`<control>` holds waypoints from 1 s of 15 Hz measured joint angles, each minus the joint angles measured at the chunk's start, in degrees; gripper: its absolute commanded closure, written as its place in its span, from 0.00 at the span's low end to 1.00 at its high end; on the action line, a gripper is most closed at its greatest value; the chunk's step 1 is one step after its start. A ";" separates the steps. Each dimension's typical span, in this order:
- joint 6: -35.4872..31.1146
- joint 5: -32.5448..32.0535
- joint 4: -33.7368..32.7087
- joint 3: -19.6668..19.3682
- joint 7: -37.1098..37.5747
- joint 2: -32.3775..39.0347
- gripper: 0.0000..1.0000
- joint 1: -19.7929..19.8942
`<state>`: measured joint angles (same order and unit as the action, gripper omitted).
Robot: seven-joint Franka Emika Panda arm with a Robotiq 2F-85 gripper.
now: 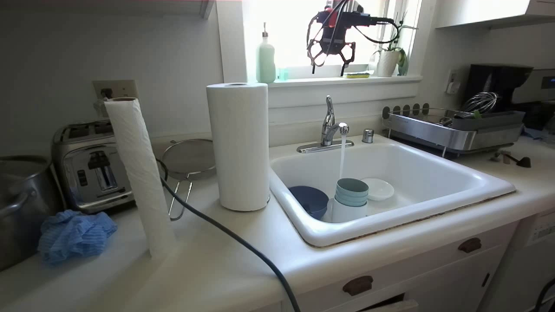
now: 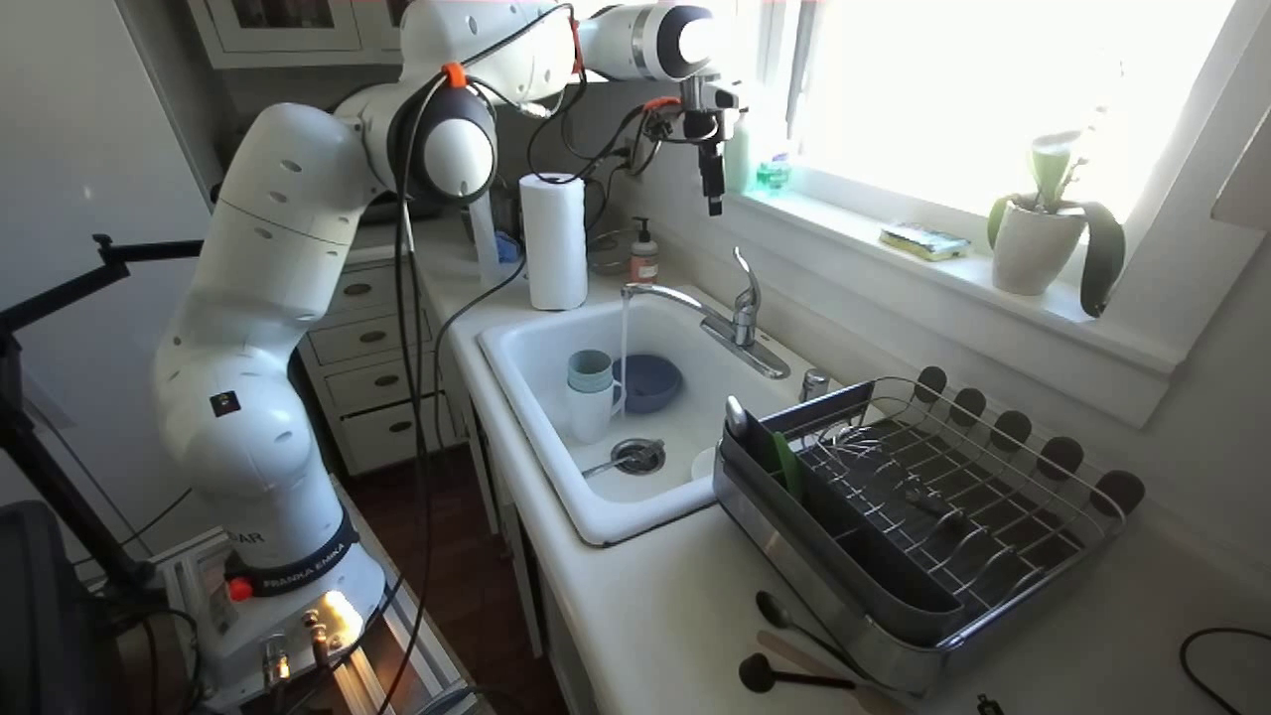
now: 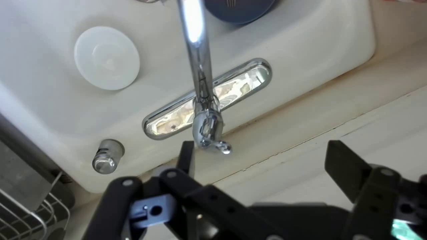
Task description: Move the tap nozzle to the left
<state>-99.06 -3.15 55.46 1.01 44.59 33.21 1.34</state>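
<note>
A black two-fingered tool (image 1: 328, 73), spread wide and empty, hangs above a curved chrome tap nozzle (image 3: 199, 60) streaming water (image 1: 342, 158) over a glossy white sink (image 1: 446, 173) — a descent aimed too far back could strike the upright chrome lever (image 1: 329, 107), altering the flow.

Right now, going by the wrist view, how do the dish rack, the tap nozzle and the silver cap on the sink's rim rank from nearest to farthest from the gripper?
1. Tap nozzle: nearest, up and to the left of the gripper in the picture.
2. Silver cap: farther left, past the nozzle.
3. Dish rack: farthest, at the lower left edge.
</note>
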 measured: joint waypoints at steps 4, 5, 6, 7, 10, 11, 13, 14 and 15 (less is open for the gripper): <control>0.60 2.47 4.87 0.95 -16.28 -3.83 0.00 5.27; 0.65 3.07 6.24 1.23 -19.79 -4.72 0.00 6.26; 0.66 3.51 7.49 1.41 -22.09 -5.54 0.00 6.93; 0.66 3.71 8.38 1.55 -23.27 -6.12 0.00 7.30; 0.66 3.74 9.64 2.04 -23.96 -6.94 0.00 7.38; 0.66 3.74 9.77 2.15 -23.97 -6.98 0.00 7.37; 0.66 3.74 9.93 2.19 -23.99 -6.99 0.00 7.37; 0.66 3.75 9.97 2.19 -24.00 -6.99 0.00 7.37; 0.66 3.75 9.99 2.19 -24.01 -6.99 0.00 7.37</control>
<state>-98.40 0.60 65.45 3.20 20.58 26.23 8.71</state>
